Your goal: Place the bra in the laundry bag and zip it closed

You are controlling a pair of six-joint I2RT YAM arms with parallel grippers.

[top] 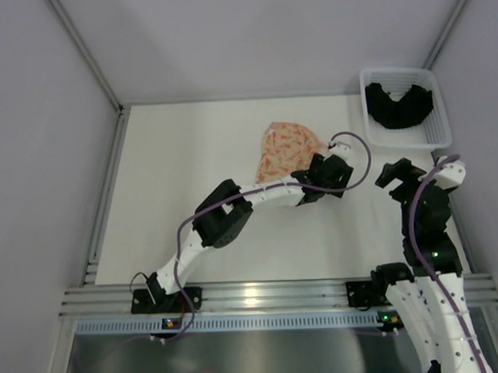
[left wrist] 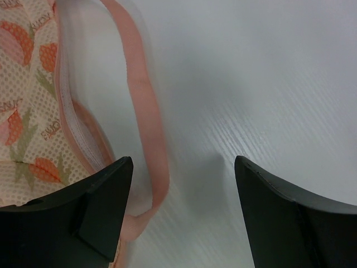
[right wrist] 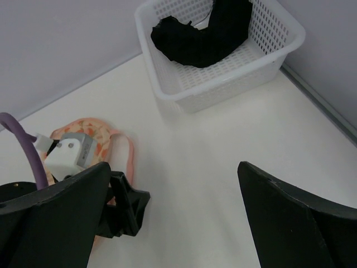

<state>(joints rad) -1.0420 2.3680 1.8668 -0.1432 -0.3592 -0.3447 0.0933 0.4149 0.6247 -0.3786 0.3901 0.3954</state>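
The laundry bag (top: 285, 149) lies shut-looking on the white table, orange-pink patterned, with its pink strap loop (left wrist: 148, 106) trailing to its right. My left gripper (top: 330, 172) hovers low at the bag's right edge; its jaws stand wide apart, and the strap loop lies between them close to the left finger (left wrist: 103, 206), unclamped. The bag's patterned mesh (left wrist: 25, 111) fills the left of that view. The black bra (top: 402, 106) sits in the white mesh basket (top: 411, 142) at the back right. My right gripper (top: 393, 175) is open and empty, in front of the basket.
Grey walls enclose the table on the left, back and right. The basket (right wrist: 223, 86) stands against the right wall with the bra (right wrist: 203, 34) inside. Bare tabletop (top: 191, 180) stretches left of the bag; the left arm crosses the middle.
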